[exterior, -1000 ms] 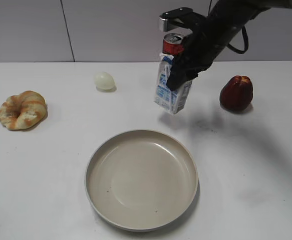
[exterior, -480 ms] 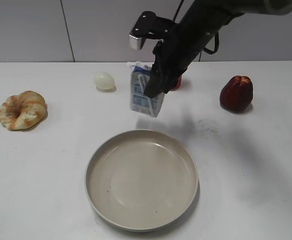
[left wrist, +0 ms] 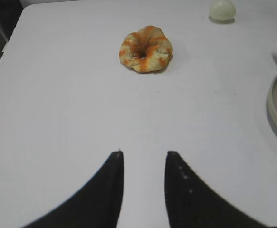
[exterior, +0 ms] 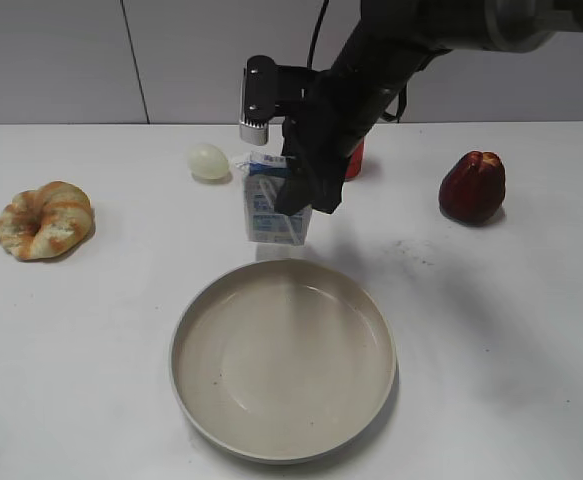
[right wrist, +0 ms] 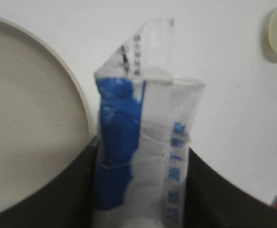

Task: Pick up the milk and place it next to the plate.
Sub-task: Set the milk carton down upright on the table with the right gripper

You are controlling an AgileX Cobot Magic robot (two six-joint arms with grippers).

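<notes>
The milk (exterior: 267,203), a small white carton with blue print, hangs in my right gripper (exterior: 296,195) above the table just behind the plate's far rim. In the right wrist view the carton (right wrist: 143,156) sits squeezed between the two black fingers (right wrist: 76,190), with the plate (right wrist: 29,118) at the left. The plate (exterior: 283,358) is large, round and beige, in the front middle of the table. My left gripper (left wrist: 144,154) is open and empty over bare table, out of the exterior view.
A striped bread ring (exterior: 44,220) lies at the left, a pale egg (exterior: 209,161) at the back, a dark red apple-like fruit (exterior: 472,186) at the right. The red can (exterior: 352,160) stands behind my right arm, mostly hidden.
My right gripper has carried the milk to the left, away from the red can, and lower, to just behind the plate's far rim. The carton has turned nearer to upright.
</notes>
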